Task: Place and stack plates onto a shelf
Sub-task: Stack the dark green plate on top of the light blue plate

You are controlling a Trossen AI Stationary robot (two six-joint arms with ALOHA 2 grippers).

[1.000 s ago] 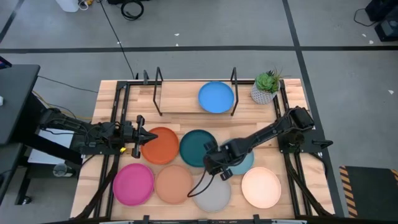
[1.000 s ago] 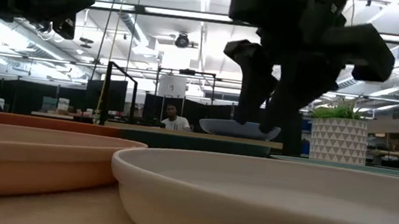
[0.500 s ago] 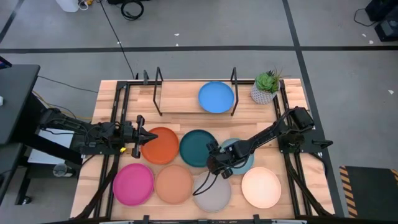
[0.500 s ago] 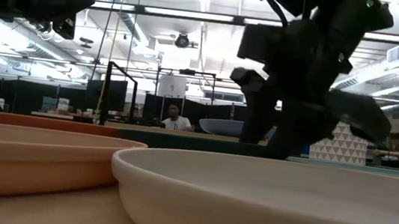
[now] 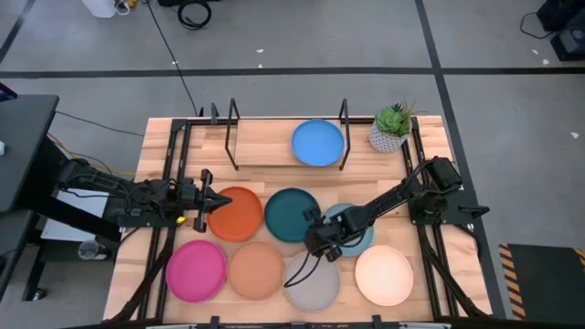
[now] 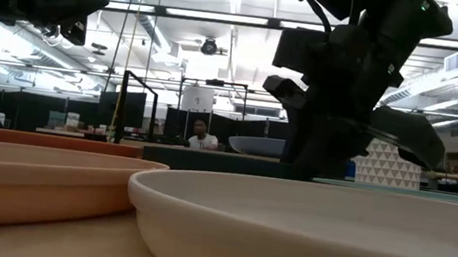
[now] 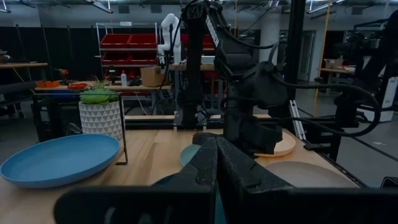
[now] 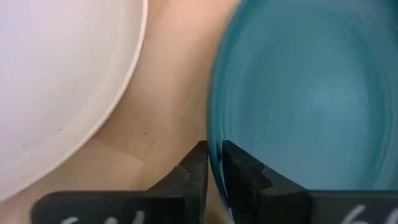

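Observation:
The blue plate (image 5: 317,143) lies on the shelf (image 5: 265,148) at the table's far side. On the tabletop lie the orange (image 5: 239,215), dark teal (image 5: 289,216), light blue (image 5: 358,234), magenta (image 5: 196,270), salmon (image 5: 256,270), grey (image 5: 311,287) and cream (image 5: 384,275) plates. My right gripper (image 5: 315,239) is down at the dark teal plate's near-right rim, shut on it; its arm crosses over the light blue plate. My left gripper (image 5: 225,202) hovers shut over the orange plate's left part, touching nothing. My right gripper pinches the dark teal plate's rim (image 8: 212,144) at its near-right edge, one finger (image 8: 239,171) on the plate's inner side and the other (image 8: 196,169) outside it. The fingers come from above, pointing down. The plate lies on the table, as far as I can tell.
A small green plant in a white pot (image 5: 391,129) stands at the far right, next to the shelf's right black hoop (image 5: 345,126). The grey plate (image 8: 56,87) lies close beside the held rim. Black rails run along both table sides.
My right gripper has dropped onto the dark teal plate's near-right rim and shut on it; a second ago its fingers stood apart above the plate. No plate has visibly moved.

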